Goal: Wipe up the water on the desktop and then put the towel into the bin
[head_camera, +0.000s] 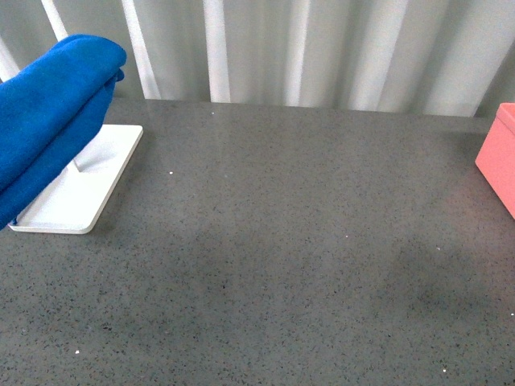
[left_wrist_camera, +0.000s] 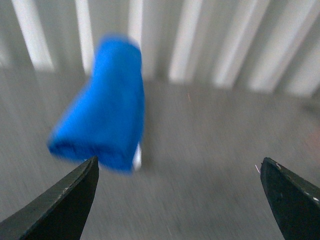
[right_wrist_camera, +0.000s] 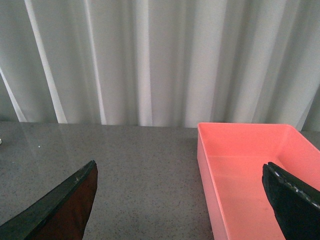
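At ten o'clock in the front view the blue towel [head_camera: 48, 112] is draped above a white tray [head_camera: 80, 197] on the grey bench [head_camera: 282, 265], with the pink bin [head_camera: 500, 157] showing a corner at three o'clock. Left wrist view, blurred: the left hand [left_wrist_camera: 179, 165] has its fingers wide apart, the towel beyond them. Right wrist view: the right hand [right_wrist_camera: 179, 167] is spread wide too, the bin resting on the bench just ahead.

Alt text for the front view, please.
A folded blue towel sits raised above a white tray at the left of a dark grey speckled desktop. The corner of a pink bin shows at the right edge, pale curtains behind; neither arm is visible.
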Available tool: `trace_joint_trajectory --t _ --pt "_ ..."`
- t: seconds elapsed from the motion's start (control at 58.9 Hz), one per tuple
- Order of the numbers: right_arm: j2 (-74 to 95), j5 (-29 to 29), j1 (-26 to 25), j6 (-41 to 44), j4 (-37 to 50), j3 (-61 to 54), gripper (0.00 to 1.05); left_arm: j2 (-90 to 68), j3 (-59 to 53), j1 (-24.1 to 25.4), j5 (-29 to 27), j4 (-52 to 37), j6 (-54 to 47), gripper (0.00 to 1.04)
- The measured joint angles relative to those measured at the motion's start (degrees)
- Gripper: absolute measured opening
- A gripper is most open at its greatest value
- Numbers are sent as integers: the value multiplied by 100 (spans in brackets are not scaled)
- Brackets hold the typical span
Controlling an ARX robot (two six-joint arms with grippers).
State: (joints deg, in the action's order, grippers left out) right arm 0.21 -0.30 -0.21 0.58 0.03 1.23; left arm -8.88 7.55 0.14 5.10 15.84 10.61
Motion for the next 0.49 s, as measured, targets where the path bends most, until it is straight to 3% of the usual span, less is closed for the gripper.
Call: trace_joint_trajectory --t 0.068,0.153,0.323,0.39,0.492 --pt "0 9 4 0 0 0 98 -431 304 -120 -227 584 555 98" --pt "0 9 4 -2 0 0 98 -621 610 -302 -479 544 750 98" --pt "0 7 4 0 0 0 98 -2044 1467 -595 -474 -730 693 98" --pt "0 7 4 0 0 0 98 -2990 1893 -741 -741 -1226 450 98" --pt "0 7 4 0 0 0 98 -4787 2977 -866 -667 -1523 160 98"
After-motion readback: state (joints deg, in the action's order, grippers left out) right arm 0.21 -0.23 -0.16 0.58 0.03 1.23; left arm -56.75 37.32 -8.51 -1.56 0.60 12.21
